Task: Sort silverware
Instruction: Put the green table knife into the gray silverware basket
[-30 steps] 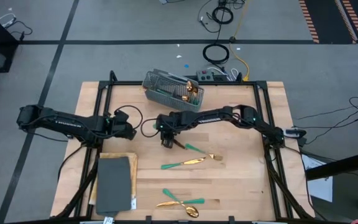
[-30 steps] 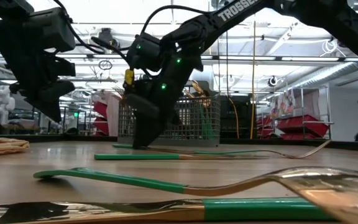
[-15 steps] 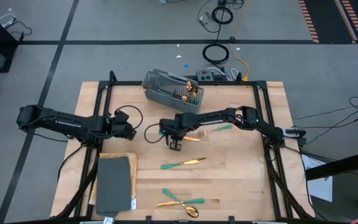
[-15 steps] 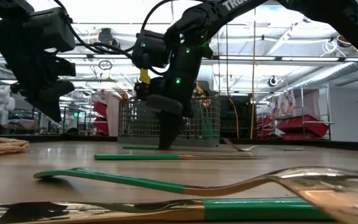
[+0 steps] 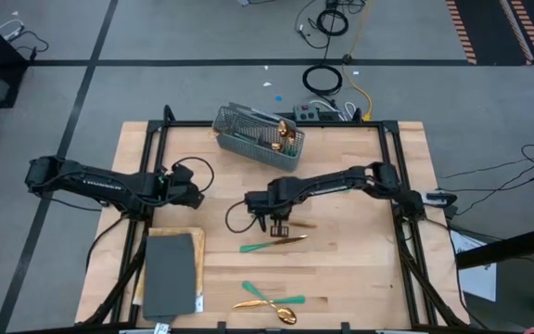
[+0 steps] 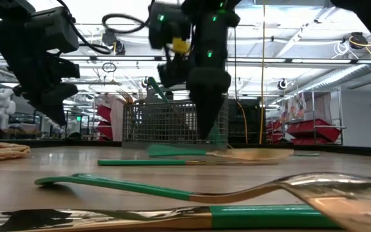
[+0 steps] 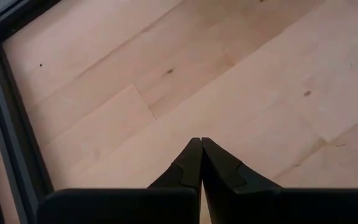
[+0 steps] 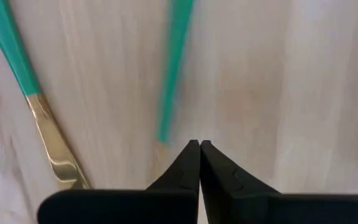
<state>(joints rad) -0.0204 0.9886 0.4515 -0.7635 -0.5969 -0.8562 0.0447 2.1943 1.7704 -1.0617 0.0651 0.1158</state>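
Pale wooden surface point(image 5: 360, 269) inside a black frame, grey floor with cables around it: I log a grey wire-mesh basket point(image 5: 248, 139) tilted at the far edge, a gold head or two showing inside, and a dark grey rectangular pad point(image 5: 170, 274) at the near left corner. Right gripper point(image 5: 279, 227) is at mid-surface, its fingers pressed together with nothing between them; from its wrist camera the tips meet on bare wood. Nearest piece of silverware: a slim teal-handled utensil point(image 8: 174, 68), blurred, whose handle end sits just beyond the closed tips, apart from them. A second teal-handled piece with a gold neck point(image 8: 23, 87) lies well off to one side of the first in that view. From above I also log a teal-and-gold utensil point(image 5: 273, 244) just nearer the front edge than the gripper, and two crossed gold-headed pieces point(image 5: 272, 302) close to the front edge. Left gripper point(image 5: 188, 197) waits at the left side, fingers together over bare wood. Risks, as I judge them: the right gripper appears closed on air, so lifting now would carry nothing to the basket; lowering closed tips onto the thin handle could skid it or spin it away; reopening close above may knock it. Whether the blurred piece is a fork, spoon or knife I cannot tell.
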